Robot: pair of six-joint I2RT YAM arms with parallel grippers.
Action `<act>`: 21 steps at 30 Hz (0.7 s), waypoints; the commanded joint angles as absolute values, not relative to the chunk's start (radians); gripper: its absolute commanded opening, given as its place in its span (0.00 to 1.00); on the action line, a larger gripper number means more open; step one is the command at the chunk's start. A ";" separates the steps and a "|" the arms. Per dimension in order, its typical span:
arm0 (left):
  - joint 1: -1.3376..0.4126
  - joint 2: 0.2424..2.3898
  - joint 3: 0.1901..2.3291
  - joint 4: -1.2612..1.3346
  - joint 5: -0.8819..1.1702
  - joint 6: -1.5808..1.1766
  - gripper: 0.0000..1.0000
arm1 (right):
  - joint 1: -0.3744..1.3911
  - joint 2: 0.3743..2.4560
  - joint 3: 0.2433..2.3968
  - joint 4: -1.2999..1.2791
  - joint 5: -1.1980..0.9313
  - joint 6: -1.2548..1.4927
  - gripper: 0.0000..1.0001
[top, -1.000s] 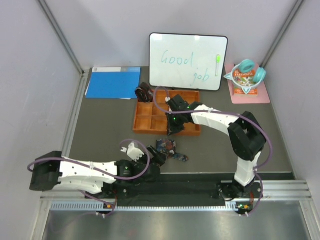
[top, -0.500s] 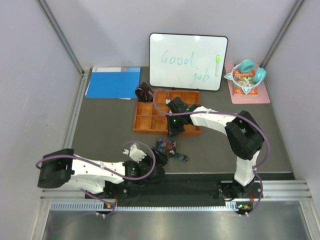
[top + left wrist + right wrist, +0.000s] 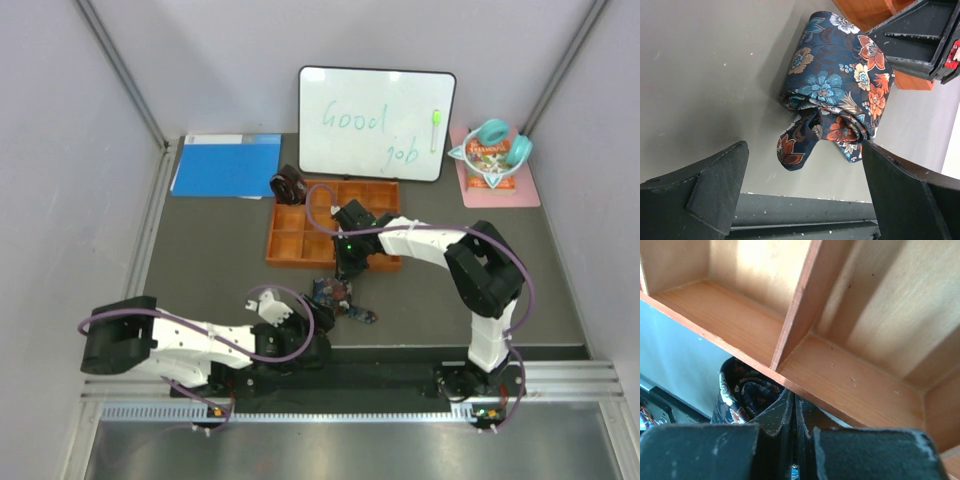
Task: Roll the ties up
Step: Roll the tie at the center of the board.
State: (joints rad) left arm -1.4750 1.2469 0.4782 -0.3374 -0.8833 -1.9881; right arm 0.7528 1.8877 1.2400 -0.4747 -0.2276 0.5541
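The navy floral tie lies as a loose coil on the grey mat just in front of the orange tray; one end sticks out toward me. My left gripper is wide open right before this coil, low over the mat, its fingers apart from the fabric. The right gripper is shut with nothing seen between its fingertips, pressed at the tray's front wall, the coil just in front of it. A dark maroon tie sits coiled by the tray's back left corner.
A whiteboard stands at the back, a blue folder at the back left, and teal headphones on a pink mat at the back right. A black rail runs along the mat's near edge under my left gripper.
The left gripper has come down slightly, still open by the floral coil. The right gripper has slid slightly nearer along the tray's front edge, still shut.
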 commanded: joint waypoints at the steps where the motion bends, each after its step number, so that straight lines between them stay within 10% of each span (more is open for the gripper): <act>1: -1.483 1.250 0.462 -0.321 -0.936 -2.180 0.99 | 0.761 1.890 1.212 -0.426 -0.201 0.563 0.00; 21: -1.502 1.278 0.396 -0.150 -0.968 -2.250 0.99 | 0.767 1.847 1.077 -0.362 -0.222 0.621 0.00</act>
State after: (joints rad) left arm -1.4899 1.2579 0.4034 -0.1646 -0.9485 -1.9900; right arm 0.7635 1.8614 1.1236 -0.3733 -0.2527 0.6094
